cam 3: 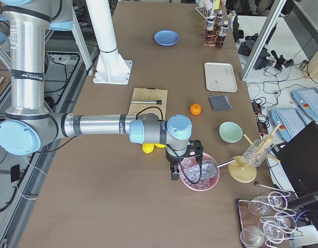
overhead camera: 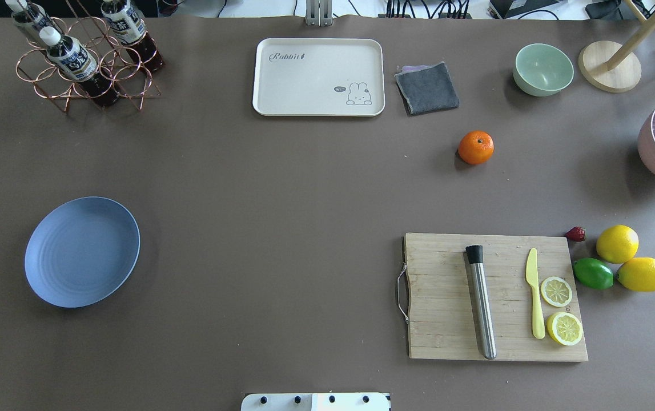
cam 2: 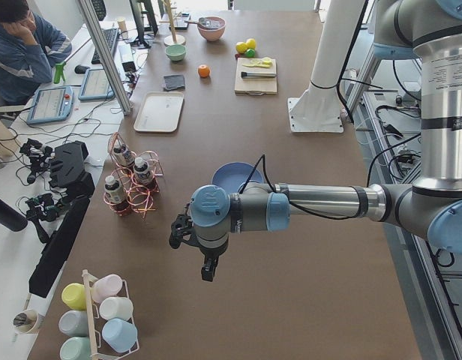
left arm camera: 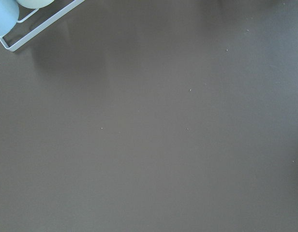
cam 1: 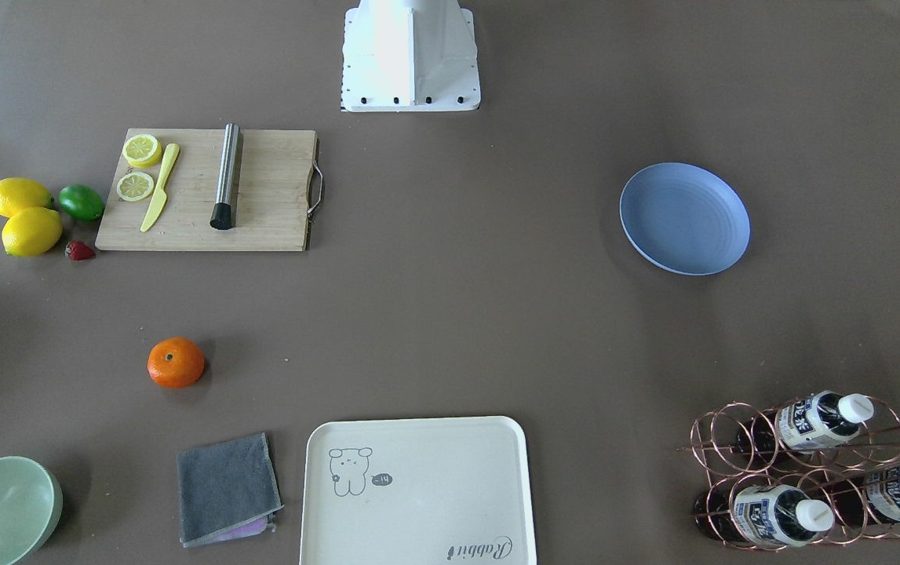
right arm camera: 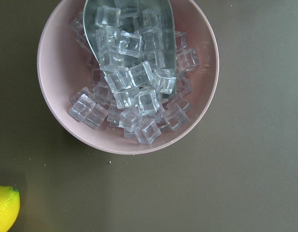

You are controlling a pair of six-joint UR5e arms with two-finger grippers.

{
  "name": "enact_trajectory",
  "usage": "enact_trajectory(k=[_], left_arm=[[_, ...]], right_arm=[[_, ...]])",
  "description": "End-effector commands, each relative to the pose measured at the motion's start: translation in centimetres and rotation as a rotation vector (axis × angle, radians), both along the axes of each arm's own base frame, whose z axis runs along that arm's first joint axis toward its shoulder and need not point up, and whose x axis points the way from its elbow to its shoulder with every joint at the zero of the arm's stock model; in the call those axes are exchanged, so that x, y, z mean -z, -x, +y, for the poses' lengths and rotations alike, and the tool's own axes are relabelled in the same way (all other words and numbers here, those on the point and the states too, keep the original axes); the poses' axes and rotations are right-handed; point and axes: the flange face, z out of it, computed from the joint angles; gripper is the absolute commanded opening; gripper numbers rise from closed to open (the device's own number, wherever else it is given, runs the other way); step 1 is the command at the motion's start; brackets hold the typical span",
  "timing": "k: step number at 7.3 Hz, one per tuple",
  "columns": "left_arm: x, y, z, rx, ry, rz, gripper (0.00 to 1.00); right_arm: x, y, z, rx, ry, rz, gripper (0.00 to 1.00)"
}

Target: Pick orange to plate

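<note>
On our left side, the left tool hangs above bare brown tabletop. It shows only in the side view, so we cannot tell whether its fingers are apart or together. The round periwinkle-blue plate lies on the tabletop just beyond that tool, toward the middle, and nothing is on it. Moving rightward, the small round bright-orange fruit rests alone on the tabletop, well apart from the plate and far from the left tool. It is nearly round, so we see no long axis to line up on. Furthest right, the right tool hovers over a pink bowl of clear ice cubes. Its fingers also show only from the side, so we cannot tell how they stand. From this tool the orange lies inward, toward the robot's left, at roughly the same reach from the base, with open tabletop between. We judge the right arm much the nearer for the pick, while the plate sits on the other arm's side, so the carry must cross most of the tabletop.
</note>
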Motion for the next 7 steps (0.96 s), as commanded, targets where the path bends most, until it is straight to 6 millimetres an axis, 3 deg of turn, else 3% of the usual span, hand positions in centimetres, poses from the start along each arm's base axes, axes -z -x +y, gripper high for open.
enact_trajectory(k=[1, 4, 7], left_arm=[[0.2, 0.0, 0.0, 0.0, -0.004, -0.001, 0.98], [0.5, 0.0, -0.6, 0.003, -0.009, 0.0, 0.98], [2.1, 0.1, -1.4, 0.005, -0.089, 0.0, 0.98]], right_arm=[[0.1, 0.0, 0.0, 0.0, -0.002, -0.001, 1.0], [0.1, 0.0, 0.0, 0.0, -0.003, -0.002, 1.0], [0.8, 0.1, -0.5, 0.0, -0.017, -0.015, 1.0]])
